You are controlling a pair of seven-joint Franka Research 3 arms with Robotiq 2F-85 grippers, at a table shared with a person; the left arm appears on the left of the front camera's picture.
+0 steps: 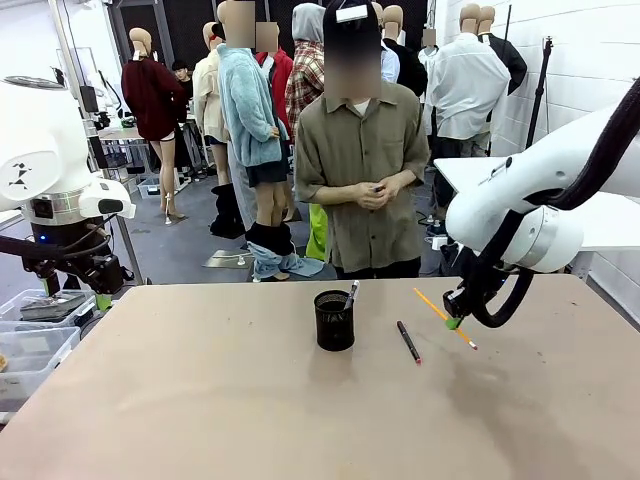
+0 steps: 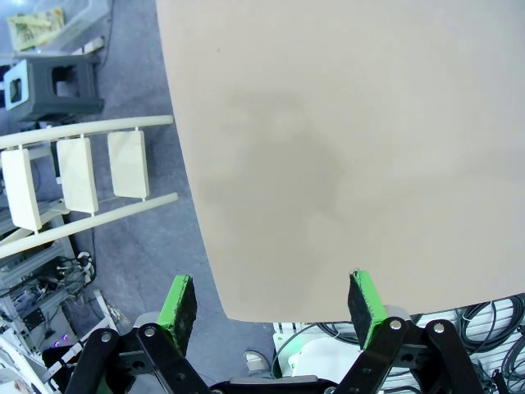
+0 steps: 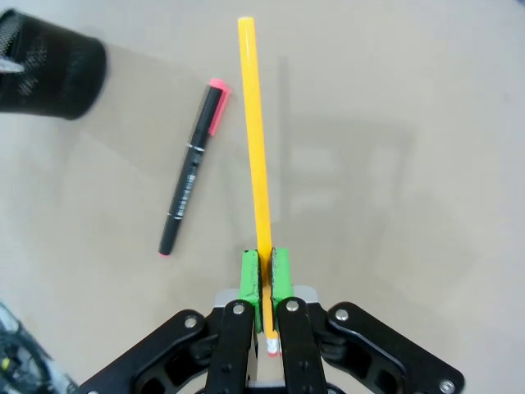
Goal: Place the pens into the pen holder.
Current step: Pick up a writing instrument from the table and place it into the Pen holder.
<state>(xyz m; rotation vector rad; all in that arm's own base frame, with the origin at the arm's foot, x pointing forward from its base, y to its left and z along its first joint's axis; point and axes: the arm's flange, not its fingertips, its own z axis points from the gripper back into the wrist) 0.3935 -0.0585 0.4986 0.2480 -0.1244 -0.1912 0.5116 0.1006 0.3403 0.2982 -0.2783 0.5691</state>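
Yellow-orange pencil [image 3: 256,139] is clamped between the green pads of the right gripper [image 3: 264,275], which grips it near the eraser end. The long shaft points away from the wrist, and the pencil slants over the right part of the table [image 1: 200,400]. Whether its low end touches the surface I cannot tell.

Just beside it, the black pen with red end [image 3: 190,193] lies flat on the tabletop, between the held pencil and the pen holder [image 1: 334,320]. The holder is a black mesh cup standing upright near the table's middle. The silver-white pen [image 1: 351,294] stands in it, leaning against the rim.

The left gripper [image 2: 271,308] hangs with its jaws spread wide and grasps nothing. It looks down on the table's rounded corner and the grey floor — well apart from the pens.

The tabletop is plain matte beige. At its far side a person [image 1: 360,160] in an olive shirt stands with hands clasped. Clear plastic bins [image 1: 30,345] sit off the left edge — a grey stool [image 2: 49,82] and a white rack [image 2: 74,176] stand on the floor nearby.
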